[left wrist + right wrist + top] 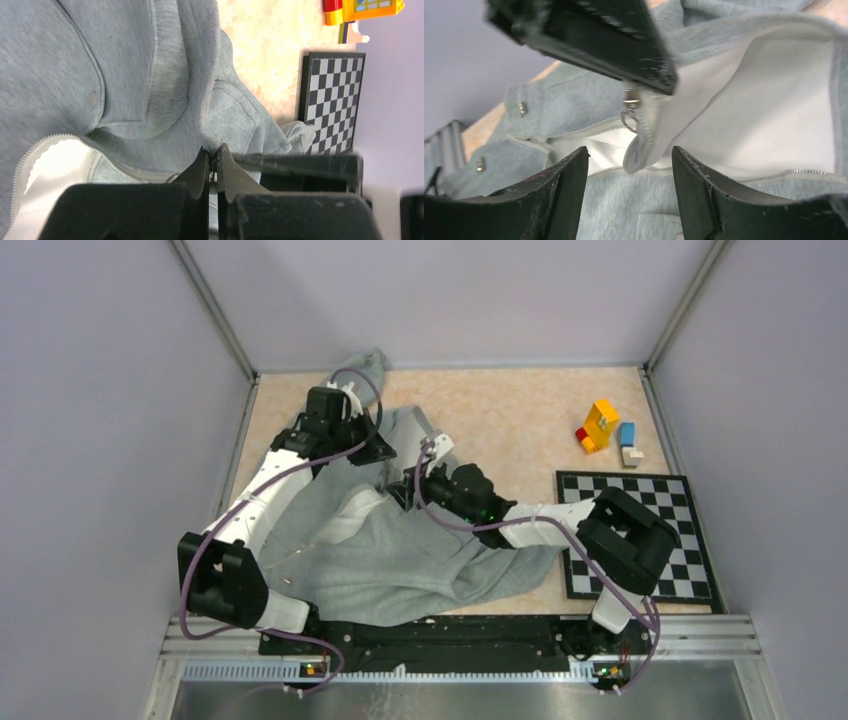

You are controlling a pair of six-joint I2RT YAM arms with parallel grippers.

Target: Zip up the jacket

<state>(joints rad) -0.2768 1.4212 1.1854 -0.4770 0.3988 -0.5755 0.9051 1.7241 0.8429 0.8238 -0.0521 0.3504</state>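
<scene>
Jacket (400, 560) of light grey fleece lies rumpled on the desk (500, 410), on its left and middle part, between the two arms, with one sleeve reaching to the far left corner. The front of the jacket is open, so the white lining (744, 115) shows and the zipper teeth (40, 145) run along the free edge. The left tool (212, 152) is pressed together on an edge of the jacket, with a small metal part showing between its fingers. In the right wrist view this same tool holds up the zipper edge, and the metal zipper pull (630, 107) hangs just under it. The right tool (629, 155) has its fingers (569, 180) apart and holds nothing; the lifted edge with the pull is in front of the gap, but I cannot tell if it touches. On the right side of the desk, right beside the jacket, lies a chessboard (635, 535), and behind it stand some toy blocks (598, 427) in yellow, red and blue.
</scene>
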